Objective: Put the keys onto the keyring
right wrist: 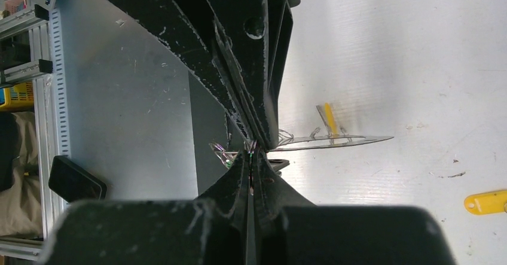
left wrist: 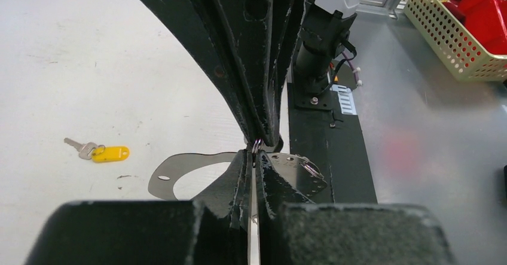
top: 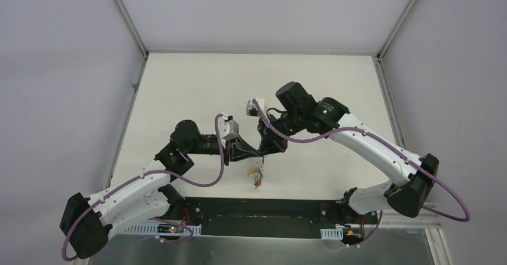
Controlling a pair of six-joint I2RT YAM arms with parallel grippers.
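Both grippers meet tip to tip above the table's front middle. My left gripper is shut on the keyring, a flat grey metal loop held in the air; it shows edge-on in the right wrist view. My right gripper is shut on a key's small ring right at the keyring. A bunch of tagged keys hangs below the grippers. One key with a yellow tag lies loose on the white table.
The black base strip and the right arm's base lie near the front edge. A cream basket with red items stands off the table. A black flat device lies on the metal bench.
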